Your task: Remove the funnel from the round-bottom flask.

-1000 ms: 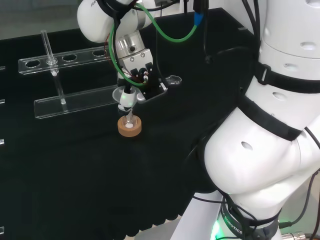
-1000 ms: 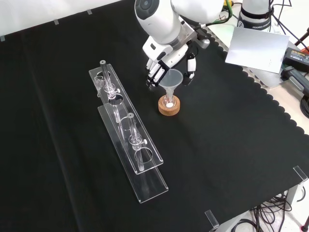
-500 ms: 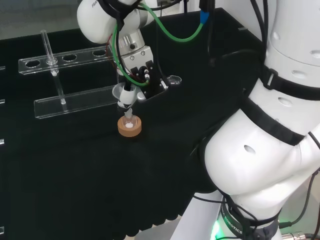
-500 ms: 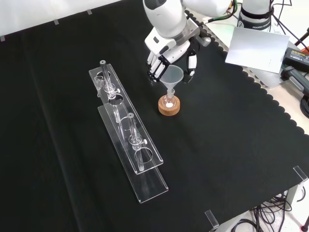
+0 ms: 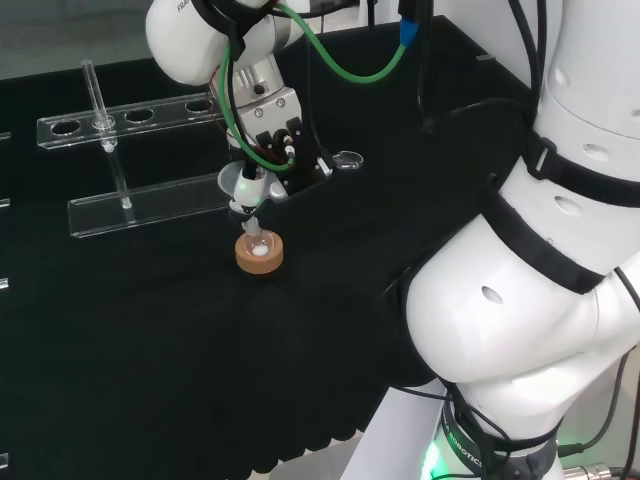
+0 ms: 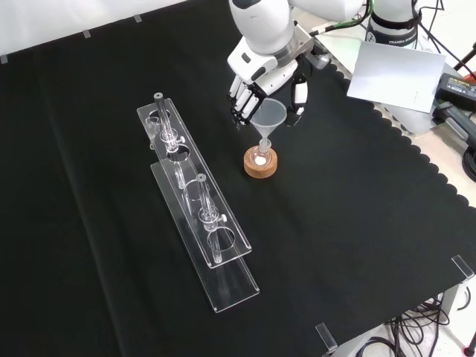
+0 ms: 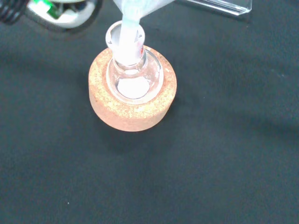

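Observation:
A small clear round-bottom flask point(image 6: 260, 155) with white powder sits in a cork ring stand point(image 6: 260, 165) on the black cloth. A clear plastic funnel point(image 6: 268, 117) is raised above it, its stem tip just at the flask's neck point(image 7: 125, 38). The hand point(image 6: 256, 82) is curled round the funnel's cone from above. In the head view the hand point(image 5: 275, 135) holds the funnel point(image 5: 243, 185) over the flask point(image 5: 258, 244) and cork ring point(image 5: 260, 256). The wrist view shows the funnel stem point(image 7: 128, 25) over the flask mouth and the cork ring point(image 7: 133, 109) below.
One long clear acrylic two-tier rack with glass tubes lies to the left in the front view, and at the back left in the head view point(image 5: 150, 205). The arm's white links point(image 5: 540, 280) stand at the head view's right.
The hand has risen with the funnel, drawing the stem upward out of the flask neck. Flask and cork ring have stayed in place.

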Controlling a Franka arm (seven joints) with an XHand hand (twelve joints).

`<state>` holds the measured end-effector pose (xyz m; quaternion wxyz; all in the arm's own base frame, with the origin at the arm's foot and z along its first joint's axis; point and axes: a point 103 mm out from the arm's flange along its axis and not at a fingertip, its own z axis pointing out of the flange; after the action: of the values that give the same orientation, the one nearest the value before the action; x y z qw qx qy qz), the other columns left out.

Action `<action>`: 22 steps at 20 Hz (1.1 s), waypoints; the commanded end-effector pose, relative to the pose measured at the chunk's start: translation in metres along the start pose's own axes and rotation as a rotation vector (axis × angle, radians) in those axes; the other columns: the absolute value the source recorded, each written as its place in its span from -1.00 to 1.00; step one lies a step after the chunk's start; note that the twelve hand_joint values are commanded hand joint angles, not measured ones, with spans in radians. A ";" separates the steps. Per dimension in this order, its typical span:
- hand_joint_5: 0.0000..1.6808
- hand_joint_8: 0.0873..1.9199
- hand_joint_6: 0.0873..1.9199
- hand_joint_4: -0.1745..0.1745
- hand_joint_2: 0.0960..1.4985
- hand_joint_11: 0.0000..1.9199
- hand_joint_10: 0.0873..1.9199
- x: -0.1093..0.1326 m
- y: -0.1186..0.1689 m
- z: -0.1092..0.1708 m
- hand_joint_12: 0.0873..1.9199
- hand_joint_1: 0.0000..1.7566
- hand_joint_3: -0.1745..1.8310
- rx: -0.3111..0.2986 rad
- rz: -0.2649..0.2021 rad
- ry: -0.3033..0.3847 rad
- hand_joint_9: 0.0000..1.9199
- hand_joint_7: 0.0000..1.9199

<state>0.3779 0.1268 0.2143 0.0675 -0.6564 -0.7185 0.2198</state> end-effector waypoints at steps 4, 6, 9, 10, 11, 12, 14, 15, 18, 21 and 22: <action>0.10 -0.41 -0.51 0.50 -0.06 -0.29 -0.62 -0.015 -0.033 -0.042 0.24 0.02 -0.29 -0.031 0.052 -0.044 -0.09 -0.33; 0.10 -0.41 -0.50 0.50 -0.06 -0.29 -0.62 -0.016 -0.038 -0.049 0.24 0.02 -0.29 -0.040 0.059 -0.051 -0.09 -0.33; 0.10 -0.41 -0.50 0.49 -0.06 -0.29 -0.62 -0.018 -0.044 -0.059 0.24 0.02 -0.29 -0.057 0.067 -0.056 -0.09 -0.33; 0.10 -0.41 -0.50 0.49 -0.06 -0.29 -0.62 -0.019 -0.046 -0.062 0.24 0.02 -0.29 -0.063 0.069 -0.055 -0.09 -0.33; 0.10 -0.41 -0.49 0.49 -0.06 -0.29 -0.62 -0.019 -0.048 -0.066 0.24 0.02 -0.29 -0.068 0.071 -0.055 -0.09 -0.33; 0.10 -0.41 -0.49 0.49 -0.06 -0.29 -0.62 -0.021 -0.049 -0.070 0.24 0.02 -0.29 -0.075 0.073 -0.055 -0.09 -0.33; 0.10 -0.41 -0.49 0.48 -0.06 -0.29 -0.62 -0.023 -0.052 -0.081 0.24 0.02 -0.28 -0.088 0.079 -0.056 -0.09 -0.33; 0.09 -0.41 -0.49 0.48 -0.06 -0.29 -0.62 -0.025 -0.054 -0.086 0.24 0.02 -0.28 -0.094 0.082 -0.057 -0.09 -0.33; 0.09 -0.41 -0.48 0.48 -0.06 -0.29 -0.62 -0.030 -0.055 -0.099 0.24 0.02 -0.28 -0.111 0.090 -0.057 -0.09 -0.33; 0.09 -0.41 -0.48 0.48 -0.06 -0.28 -0.62 -0.036 -0.054 -0.111 0.24 0.02 -0.28 -0.120 0.098 -0.053 -0.09 -0.33; 0.09 -0.41 -0.48 0.47 -0.06 -0.28 -0.62 -0.038 -0.053 -0.114 0.24 0.02 -0.28 -0.122 0.101 -0.059 -0.09 -0.33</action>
<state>0.3714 0.1191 0.3282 0.0029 -0.6839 -0.7016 0.2003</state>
